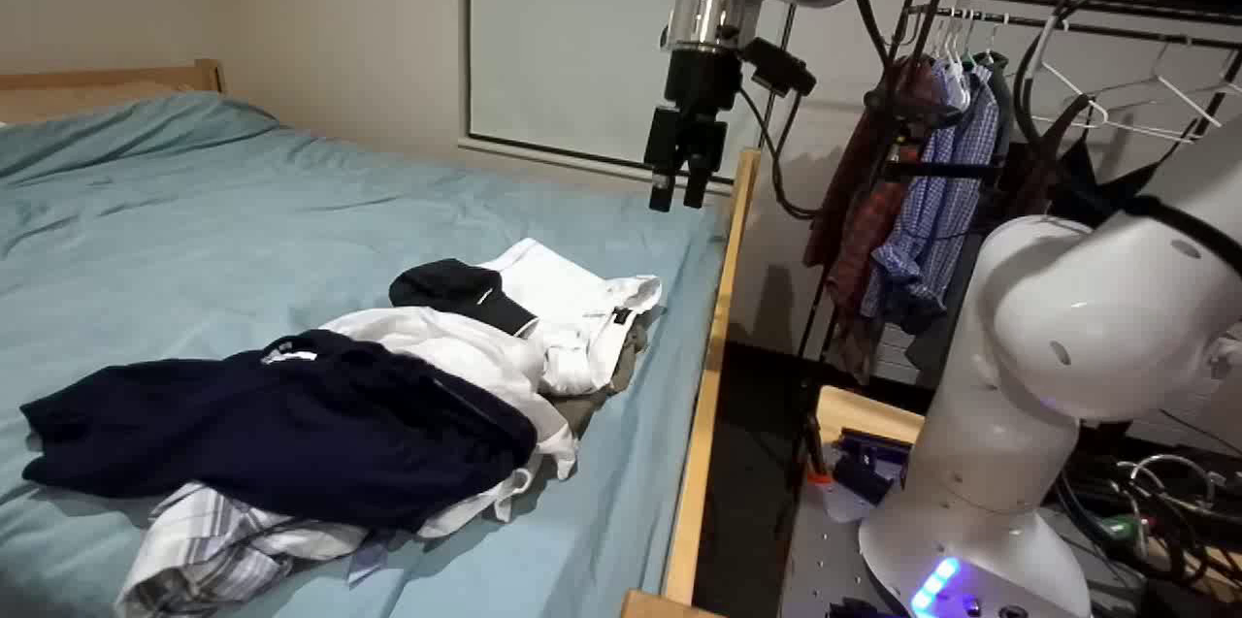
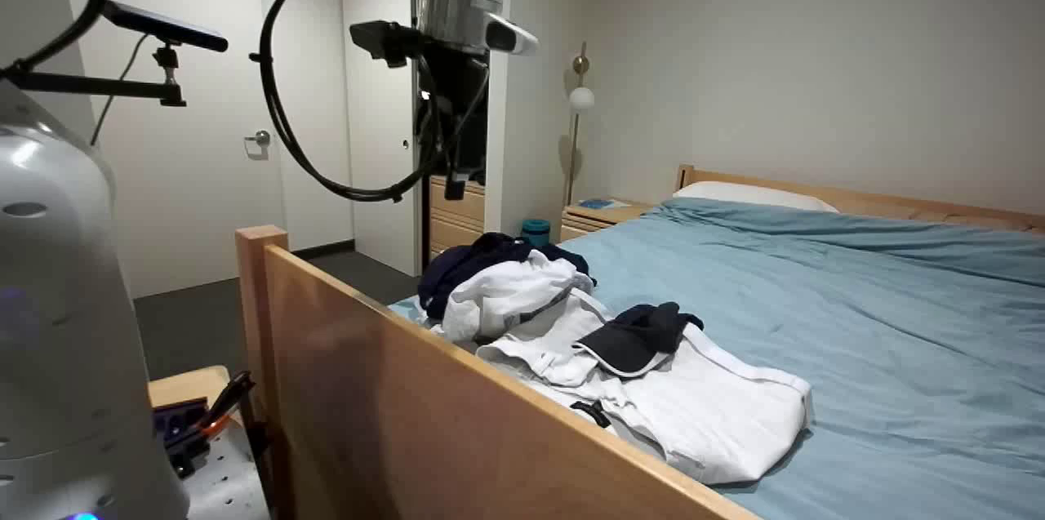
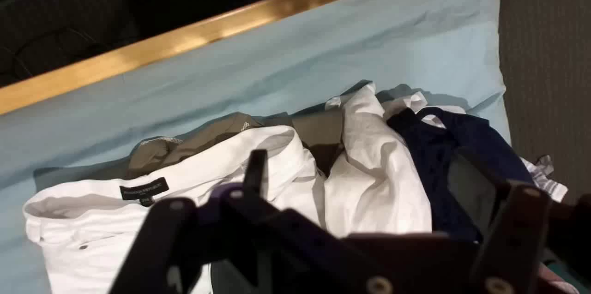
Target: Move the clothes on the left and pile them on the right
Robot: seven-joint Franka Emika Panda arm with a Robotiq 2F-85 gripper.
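The clothes lie in an overlapping heap on the blue bed. A navy garment (image 1: 281,424) lies at the left in an exterior view, over a plaid garment (image 1: 213,550) and a white shirt (image 1: 461,356). White trousers (image 1: 572,293) lie beside it, with a black item (image 1: 456,293) on them and an olive garment (image 1: 584,409) partly underneath. My gripper (image 1: 678,196) hangs above the bed, apart from the clothes. In the wrist view its fingers (image 3: 364,165) are spread wide with nothing between them; beyond them are the white shirt (image 3: 378,188) and navy garment (image 3: 431,160).
The wooden bed rail (image 1: 713,385) runs between the robot base and the bed; it also shows in an exterior view (image 2: 457,406). The blue sheet (image 1: 291,220) extends beyond the clothes. A clothes rack (image 1: 999,16) with hanging shirts stands behind the arm.
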